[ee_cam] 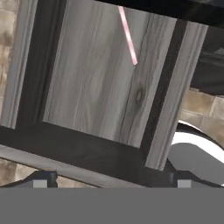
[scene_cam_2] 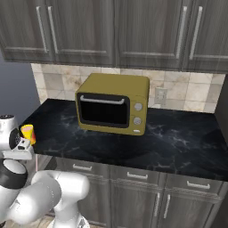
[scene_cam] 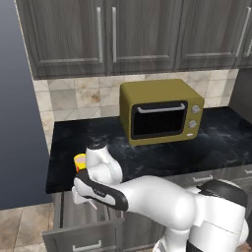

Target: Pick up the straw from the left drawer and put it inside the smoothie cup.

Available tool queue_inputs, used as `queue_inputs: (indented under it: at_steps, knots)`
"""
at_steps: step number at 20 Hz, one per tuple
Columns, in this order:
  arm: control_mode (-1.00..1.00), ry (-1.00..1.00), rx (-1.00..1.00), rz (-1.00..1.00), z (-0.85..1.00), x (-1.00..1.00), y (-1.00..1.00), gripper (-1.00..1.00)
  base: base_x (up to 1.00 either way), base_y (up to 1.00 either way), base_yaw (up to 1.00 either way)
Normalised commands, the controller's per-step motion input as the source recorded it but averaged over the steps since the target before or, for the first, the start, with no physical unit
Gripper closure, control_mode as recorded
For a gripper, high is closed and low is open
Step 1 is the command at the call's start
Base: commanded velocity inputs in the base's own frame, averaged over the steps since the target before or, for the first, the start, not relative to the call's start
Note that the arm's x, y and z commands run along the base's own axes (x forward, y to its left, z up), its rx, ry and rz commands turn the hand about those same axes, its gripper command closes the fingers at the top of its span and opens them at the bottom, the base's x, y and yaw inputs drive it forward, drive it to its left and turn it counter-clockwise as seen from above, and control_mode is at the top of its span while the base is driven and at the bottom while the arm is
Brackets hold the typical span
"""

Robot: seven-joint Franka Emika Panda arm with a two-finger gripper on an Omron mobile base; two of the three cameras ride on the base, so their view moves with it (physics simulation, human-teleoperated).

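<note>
straw [ee_cam: 128, 37]: 1, in left drawer [ee_cam: 94, 78] | smoothie cup [scene_cam: 79, 161]: 1 | hand [ee_cam: 109, 183]: fingers apart, empty

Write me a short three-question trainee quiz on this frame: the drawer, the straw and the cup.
1. True or false: the straw lies on the floor of the open left drawer.
2. Where does the smoothie cup stand? A) on top of the microwave; B) near the counter's left front edge; C) in the drawer.
3. Fill in: the gripper's jaws are ____, holding nothing.

Key: 1 true; 2 B; 3 open.
</note>
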Motion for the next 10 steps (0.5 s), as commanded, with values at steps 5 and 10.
queue_inputs:
  at_steps: [5, 10]
  knots:
    - [-1.00, 0.00, 0.04, 0.00, -0.69, 0.00, 0.31, -1.00, 0.00, 0.00, 0.00]
    - [-1.00, 0.01, 0.01, 0.00, -0.48, 0.00, 0.31, -1.00, 0.00, 0.00, 0.00]
